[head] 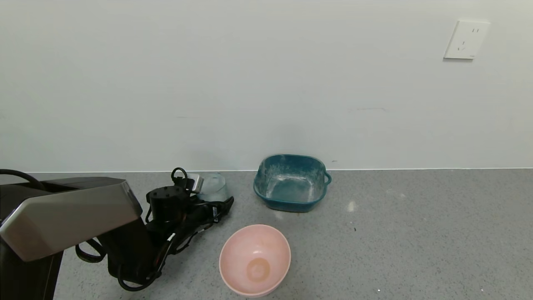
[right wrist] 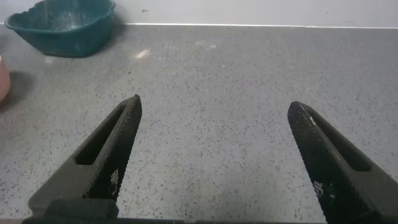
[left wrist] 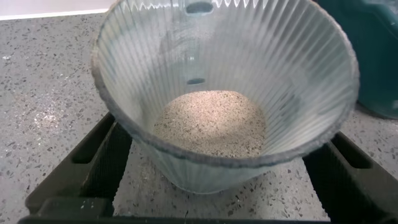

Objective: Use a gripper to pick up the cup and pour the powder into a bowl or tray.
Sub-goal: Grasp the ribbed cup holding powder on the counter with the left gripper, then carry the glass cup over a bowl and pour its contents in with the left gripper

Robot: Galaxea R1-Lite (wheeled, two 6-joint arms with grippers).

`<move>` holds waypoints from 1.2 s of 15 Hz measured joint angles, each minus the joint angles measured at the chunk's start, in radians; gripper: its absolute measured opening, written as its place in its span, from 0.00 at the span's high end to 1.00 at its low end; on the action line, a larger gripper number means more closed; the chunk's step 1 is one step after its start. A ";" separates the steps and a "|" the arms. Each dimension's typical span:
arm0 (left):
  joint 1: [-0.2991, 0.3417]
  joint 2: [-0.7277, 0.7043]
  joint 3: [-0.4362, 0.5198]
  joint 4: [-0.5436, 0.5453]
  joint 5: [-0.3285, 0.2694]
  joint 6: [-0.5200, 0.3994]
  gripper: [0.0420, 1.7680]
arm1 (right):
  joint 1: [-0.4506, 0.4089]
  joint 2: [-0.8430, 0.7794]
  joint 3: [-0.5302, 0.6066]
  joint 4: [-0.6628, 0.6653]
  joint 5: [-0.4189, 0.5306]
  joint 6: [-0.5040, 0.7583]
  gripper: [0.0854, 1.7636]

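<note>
Left gripper point(left wrist: 214, 180) stands on the grey counter point(head: 416, 233) at about 10 o'clock from the pink bowl point(head: 255, 259), its fingers spread either side of the upright ribbed cup point(left wrist: 224, 93), not visibly pressing it. Powder point(left wrist: 210, 122) lies heaped in the cup's base. Right gripper point(right wrist: 214, 162) hangs spread wide over bare counter; teal tray point(head: 290, 182) sits at 1 o'clock from the bowl.

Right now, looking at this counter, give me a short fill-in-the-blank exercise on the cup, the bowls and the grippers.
1. The powder lies inside the ribbed ____.
2. The left gripper has a finger on either side of the cup; the right gripper is ____.
3. The pink bowl holds ____ powder.
4. The teal tray stands nearest the ____.

Missing words: cup; open; no; wall
</note>
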 joint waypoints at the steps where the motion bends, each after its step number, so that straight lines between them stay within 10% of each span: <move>1: -0.001 0.005 -0.008 -0.001 0.011 0.001 0.03 | 0.000 0.000 0.000 0.000 0.000 0.000 0.03; 10: -0.001 0.024 -0.041 0.001 0.017 0.000 0.03 | 0.000 0.000 0.000 0.000 0.000 0.000 0.03; 12: -0.001 0.025 -0.042 0.001 0.018 0.000 0.21 | 0.000 0.000 0.000 0.000 0.000 0.000 0.03; 18: -0.001 0.022 -0.036 0.002 0.018 0.000 0.25 | 0.000 0.000 0.000 0.000 0.000 0.000 0.03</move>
